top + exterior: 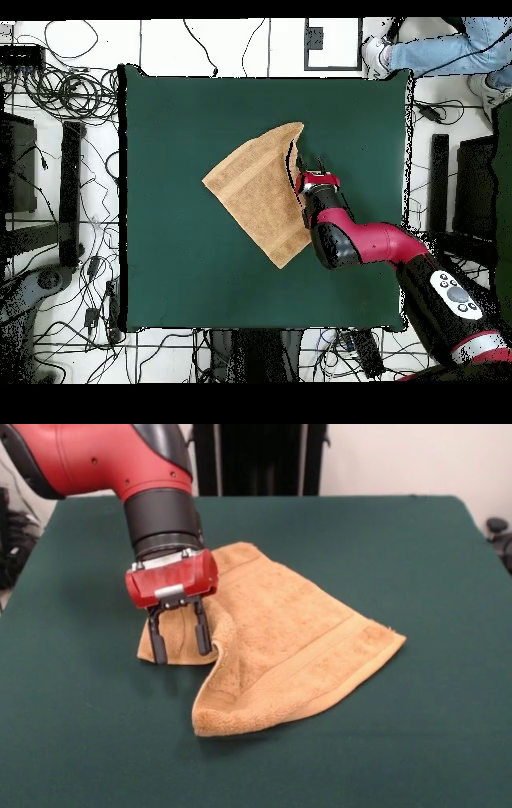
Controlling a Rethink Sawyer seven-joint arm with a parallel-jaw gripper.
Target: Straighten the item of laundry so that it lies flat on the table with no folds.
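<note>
From the front view, the small tan-orange terry-cloth towel [280, 644] lies near the middle of the large table covered in dark green felt-like cloth [416, 744], somewhat toward the far edge. It is not flat: one side is folded over itself into a rounded, doubled lip facing the near edge, and a flat woven band runs diagonally near the hem toward the right-hand corner of the cloth. The red and black arm descends from the far left corner. Its red-bodied gripper [179, 634] has two dark fingers [157, 638] pointing down, parted by a clear gap, standing at the towel's left corner. Nothing is clamped between them; whether the tips touch the cloth cannot be told.

From the overhead view, the towel [258, 190] appears as an irregular, roughly triangular shape at the centre of the table [170, 280]. The gripper [308, 172] sits at its right side, with the arm reaching in from the bottom right corner. A person's legs [440, 50] show beyond the top right corner.
</note>
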